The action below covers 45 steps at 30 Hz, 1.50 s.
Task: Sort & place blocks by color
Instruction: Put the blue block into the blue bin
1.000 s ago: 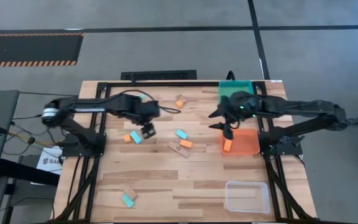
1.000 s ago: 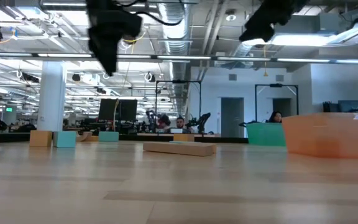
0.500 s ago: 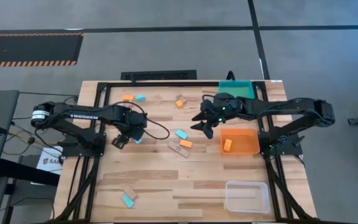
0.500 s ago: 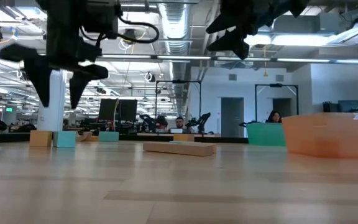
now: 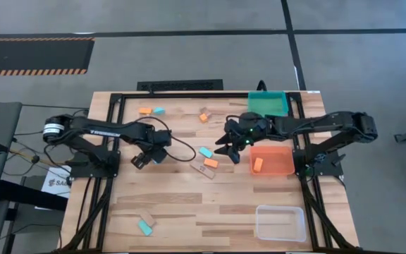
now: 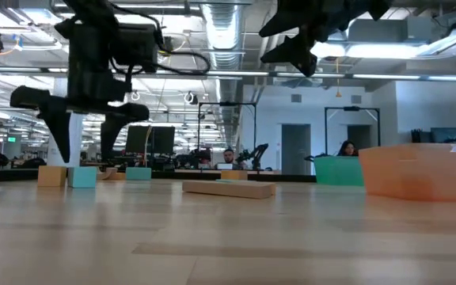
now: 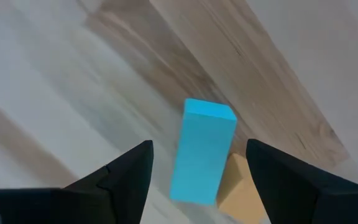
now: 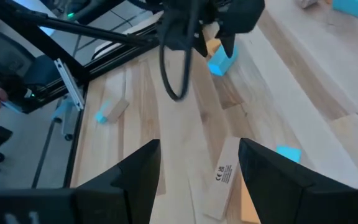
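My left gripper (image 5: 144, 159) (image 7: 199, 148) is open above a cyan block (image 7: 204, 152), one finger on each side of it, apart from it. An orange block (image 7: 238, 194) lies against that cyan block. In the low view the left gripper (image 6: 85, 136) hangs clear of the tabletop. My right gripper (image 5: 228, 145) is open and high (image 6: 291, 39), just right of a cyan block (image 5: 205, 152), an orange block (image 5: 211, 163) and a tan block (image 5: 202, 169) (image 8: 219, 180) at mid-table. One orange block (image 5: 257, 164) lies in the orange bin (image 5: 284, 169).
A teal bin (image 5: 268, 104) stands at the far right and a clear bin (image 5: 280, 223) at the near right. More blocks lie flat: orange (image 5: 145, 111) and cyan (image 5: 158, 111) near the far edge, tan with orange (image 5: 204, 115), tan (image 5: 146, 216) and cyan (image 5: 144, 227) near the front.
My left gripper has swung toward the table's left and come down over the cyan and orange pair. My right gripper has moved left, from above the orange bin toward the blocks at mid-table. No block has moved.
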Each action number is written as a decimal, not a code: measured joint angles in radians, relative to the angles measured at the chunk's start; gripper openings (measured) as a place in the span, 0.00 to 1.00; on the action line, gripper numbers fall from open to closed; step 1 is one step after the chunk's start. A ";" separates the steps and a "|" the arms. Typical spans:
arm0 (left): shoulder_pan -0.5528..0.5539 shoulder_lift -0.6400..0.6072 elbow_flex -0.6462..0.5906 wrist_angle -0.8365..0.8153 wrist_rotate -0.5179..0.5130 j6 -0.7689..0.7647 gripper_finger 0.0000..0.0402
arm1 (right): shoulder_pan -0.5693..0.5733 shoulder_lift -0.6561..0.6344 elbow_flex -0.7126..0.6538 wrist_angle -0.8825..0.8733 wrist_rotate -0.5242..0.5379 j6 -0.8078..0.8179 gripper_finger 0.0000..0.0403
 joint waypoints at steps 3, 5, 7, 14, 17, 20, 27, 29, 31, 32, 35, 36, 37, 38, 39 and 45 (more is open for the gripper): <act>0.000 0.046 0.000 -0.004 0.000 0.002 0.61 | 0.000 0.000 0.000 0.000 0.001 0.017 0.59; 0.000 0.075 0.000 0.000 0.000 -0.001 0.61 | 0.000 0.000 0.000 0.000 0.002 0.018 0.59; 0.000 0.095 0.000 0.008 -0.011 -0.006 0.61 | 0.003 0.000 0.000 0.000 0.002 0.018 0.59; 0.000 0.139 0.000 0.022 -0.001 -0.036 0.52 | 0.013 0.000 0.000 -0.003 0.002 0.018 0.59; 0.000 0.133 0.002 0.037 -0.010 -0.072 0.39 | 0.013 0.000 0.000 -0.006 0.001 0.018 0.59; 0.000 0.128 0.013 0.033 -0.012 -0.123 0.26 | 0.014 0.000 0.000 -0.009 0.001 0.018 0.59; 0.000 0.117 0.102 0.003 0.096 -0.298 0.26 | 0.013 -0.001 0.000 -0.030 -0.007 0.016 0.59; 0.000 0.103 0.131 0.008 0.118 -0.358 0.26 | 0.014 -0.001 0.000 -0.050 -0.018 0.016 0.59; 0.003 0.067 0.137 0.015 0.135 -0.423 0.26 | 0.014 -0.008 0.000 -0.089 -0.021 0.016 0.59; 0.005 0.042 0.136 0.032 0.152 -0.458 0.26 | 0.013 -0.014 0.000 -0.110 -0.021 0.014 0.59; 0.014 -0.048 0.121 0.129 0.206 -0.584 0.26 | 0.013 -0.043 0.000 -0.153 -0.021 0.013 0.59; 0.014 -0.081 0.109 0.165 0.209 -0.635 0.26 | 0.013 -0.055 0.000 -0.153 -0.021 0.013 0.59; 0.013 -0.108 0.098 0.212 0.209 -0.690 0.26 | 0.013 -0.071 0.000 -0.161 -0.021 0.011 0.59; 0.011 -0.137 0.085 0.270 0.208 -0.743 0.26 | 0.012 -0.085 0.000 -0.163 -0.021 0.004 0.59; 0.007 -0.163 0.073 0.316 0.207 -0.795 0.26 | 0.013 -0.100 0.000 -0.157 -0.021 -0.001 0.59; -0.034 -0.248 -0.001 0.656 0.176 -1.007 0.26 | 0.013 -0.182 0.000 -0.169 -0.019 -0.024 0.59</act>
